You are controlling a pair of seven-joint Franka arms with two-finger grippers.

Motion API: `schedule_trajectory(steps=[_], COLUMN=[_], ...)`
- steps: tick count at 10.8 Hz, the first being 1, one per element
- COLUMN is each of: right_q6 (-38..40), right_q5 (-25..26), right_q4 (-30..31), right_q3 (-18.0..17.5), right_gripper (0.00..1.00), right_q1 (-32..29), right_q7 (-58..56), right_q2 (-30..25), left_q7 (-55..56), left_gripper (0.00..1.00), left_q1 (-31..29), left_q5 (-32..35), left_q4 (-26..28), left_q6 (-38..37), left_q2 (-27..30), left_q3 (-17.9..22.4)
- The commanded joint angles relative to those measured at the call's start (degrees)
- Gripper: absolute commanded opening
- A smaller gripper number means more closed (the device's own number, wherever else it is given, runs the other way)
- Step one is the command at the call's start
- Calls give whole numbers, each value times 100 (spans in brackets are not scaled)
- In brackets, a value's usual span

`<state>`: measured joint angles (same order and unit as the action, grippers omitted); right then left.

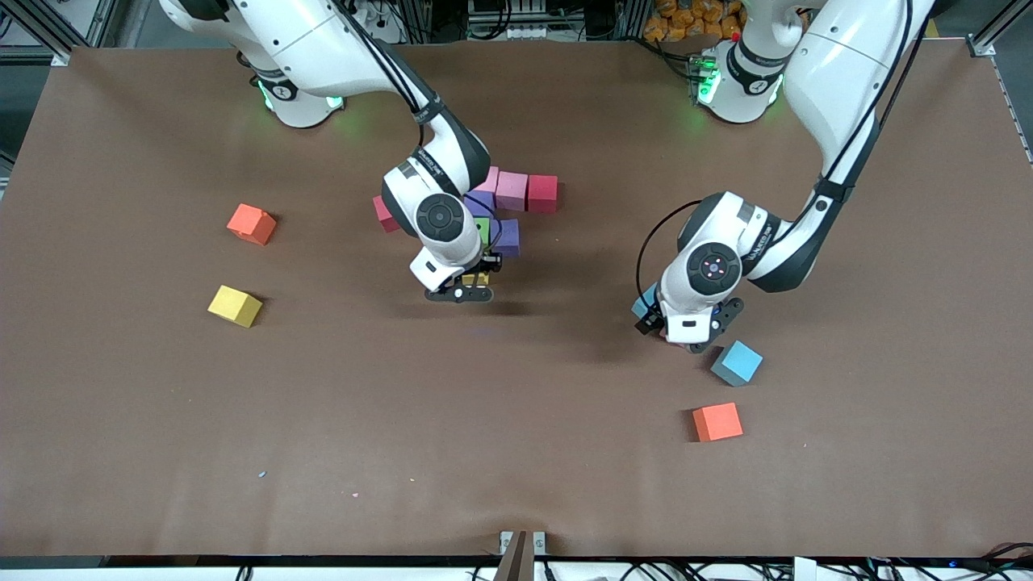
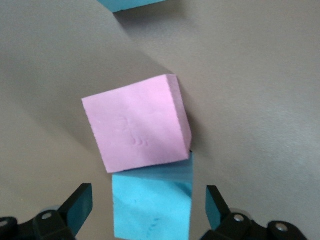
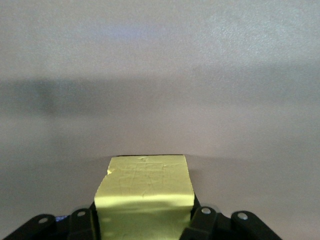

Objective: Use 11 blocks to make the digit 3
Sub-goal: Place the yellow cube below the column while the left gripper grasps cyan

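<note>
My right gripper [image 1: 464, 289] is shut on a yellow block [image 3: 142, 180], held low over bare table beside the partial figure. That figure has two pink blocks [image 1: 500, 186], a crimson block [image 1: 542, 194], purple blocks [image 1: 507, 236] and a green block [image 1: 483, 230], partly hidden by the right arm. A second crimson block [image 1: 386, 214] lies beside it. My left gripper [image 1: 686, 327] is open, with its fingers [image 2: 80, 205] either side of a light blue block [image 2: 152, 202] that touches a pink block [image 2: 137, 122]. Another light blue block [image 1: 737, 362] lies nearby.
Two orange cubes lie loose, one [image 1: 717, 421] nearer the front camera than the left gripper, one [image 1: 252, 223] toward the right arm's end. A second yellow cube [image 1: 234, 305] sits near that orange cube.
</note>
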<state>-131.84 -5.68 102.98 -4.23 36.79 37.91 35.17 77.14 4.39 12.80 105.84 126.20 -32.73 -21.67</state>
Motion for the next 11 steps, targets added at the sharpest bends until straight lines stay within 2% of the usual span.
schedule_trajectory(steps=[1, 3, 4, 5, 6, 7, 8, 9, 10, 11], right_q6=[44, 36, 36, 44, 53, 71, 158, 350, 552, 780], right_q5=[5, 23, 23, 31, 75, 75, 75, 75, 75, 84], right_q4=[-50, -41, -32, -32, -32, -32, -50, -67, -59, -50], right_q3=[36, 45, 45, 45, 45, 45, 45, 54, 71, 71], right_gripper=[7, 9, 15, 49, 99, 100, 100, 100, 100, 100], right_q1=[117, 117, 117, 117, 117, 100, 74, 30, -40, -171], right_q7=[112, 112, 112, 103, 103, 86, 77, 85, 42, 24], right_q2=[60, 78, 87, 113, 105, 78, -9, -210, -429, -632], left_q7=[-6, 72, 90, 116, 125, 134, 160, 404, 694, 958], left_gripper=[100, 100, 100, 100, 100, 68, 42, 21, 7, 6], left_q1=[-61, -44, 0, 18, 1, 18, 9, 18, 105, 158], left_q5=[153, 153, 153, 153, 170, 188, 179, 188, 188, 179], left_q4=[200, 200, 226, 279, 288, 288, 297, 288, 279, 218], left_q6=[98, 264, 404, 527, 537, 546, 537, 537, 537, 503], left_q2=[100, 56, 4, -49, -50, -67, -59, -50, -24, 3], left_q3=[-65, -65, -65, -65, -65, -65, -65, -65, -65, -74])
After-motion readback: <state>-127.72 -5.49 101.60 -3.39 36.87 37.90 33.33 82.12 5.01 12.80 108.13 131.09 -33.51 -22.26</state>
